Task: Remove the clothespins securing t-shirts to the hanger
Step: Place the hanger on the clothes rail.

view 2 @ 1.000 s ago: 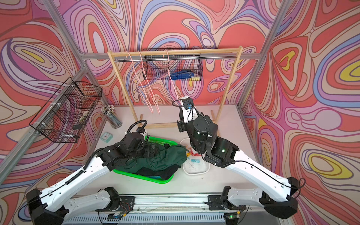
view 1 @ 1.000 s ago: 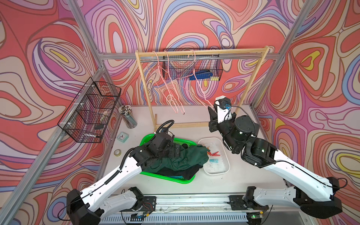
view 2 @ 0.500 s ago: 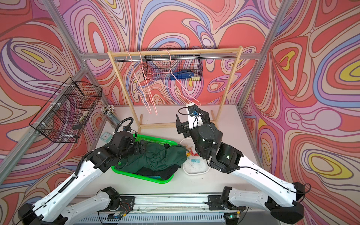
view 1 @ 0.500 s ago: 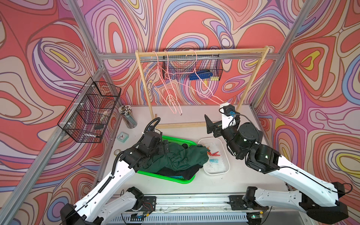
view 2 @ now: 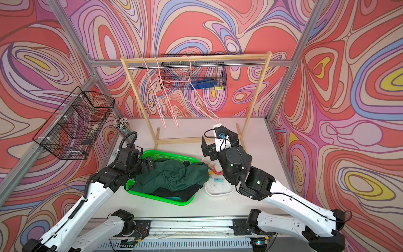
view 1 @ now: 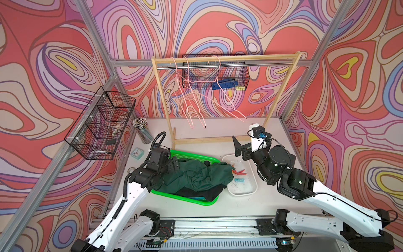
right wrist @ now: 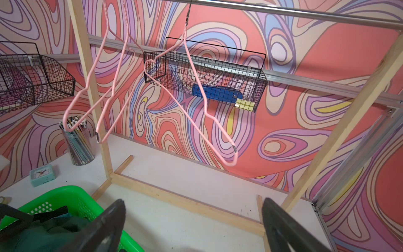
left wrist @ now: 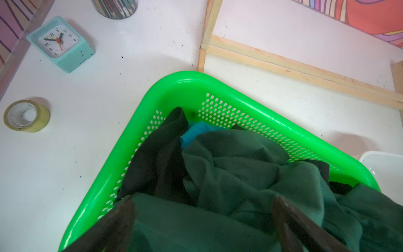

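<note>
Right gripper [right wrist: 194, 220]: jaws spread wide, empty, facing three bare pink hangers [right wrist: 197, 83] on the wooden rack [right wrist: 187, 203]. Left gripper [left wrist: 205, 218]: jaws spread, straddling the t-shirts [left wrist: 239, 165] heaped in the green basket [left wrist: 174, 83]. Red and blue clothespins [view 1: 238, 173] lie in the white tray [view 1: 242, 193], clear of both grippers. Clock [left wrist: 58, 41]: numerals and hands.

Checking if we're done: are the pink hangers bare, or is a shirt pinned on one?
Bare. All three pink hangers hang empty on the rail; the t-shirts lie heaped in the green basket.
</note>
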`<state>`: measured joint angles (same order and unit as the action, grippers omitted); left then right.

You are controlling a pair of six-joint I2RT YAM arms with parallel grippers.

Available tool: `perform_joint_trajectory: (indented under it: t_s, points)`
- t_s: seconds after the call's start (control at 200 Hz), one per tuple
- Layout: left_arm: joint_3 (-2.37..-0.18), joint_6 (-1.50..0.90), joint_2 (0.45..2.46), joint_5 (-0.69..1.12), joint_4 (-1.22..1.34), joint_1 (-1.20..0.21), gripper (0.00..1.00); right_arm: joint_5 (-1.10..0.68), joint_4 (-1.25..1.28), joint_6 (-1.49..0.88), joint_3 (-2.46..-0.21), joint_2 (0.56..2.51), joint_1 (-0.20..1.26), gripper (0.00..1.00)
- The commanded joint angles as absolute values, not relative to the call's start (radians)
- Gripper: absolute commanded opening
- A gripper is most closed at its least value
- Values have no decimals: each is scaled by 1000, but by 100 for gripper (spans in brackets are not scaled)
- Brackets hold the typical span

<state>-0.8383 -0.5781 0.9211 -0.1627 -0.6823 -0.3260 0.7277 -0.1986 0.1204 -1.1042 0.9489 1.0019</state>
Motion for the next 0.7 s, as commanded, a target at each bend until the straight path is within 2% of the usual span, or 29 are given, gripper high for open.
perform_joint_trajectory:
  t_s: [0.0, 0.11, 0.311, 0.531, 0.696]
  points:
    - [-816, -558, 936, -215, -632, -302, 100, 761, -221, 96, -1066, 921, 998, 98]
    - [-788, -556, 947, -264, -581, -284, 100, 768, -220, 93, -1033, 903, 998, 98]
    - [-752, -538, 970, -205, -498, -165, 100, 770, -223, 81, -1009, 898, 999, 98]
    - [-773, -504, 1042, -267, -473, -82, 100, 760, -202, 63, -972, 909, 999, 98]
    - [-763, -415, 1121, -331, -357, -65, 100, 739, -210, 52, -979, 944, 998, 98]
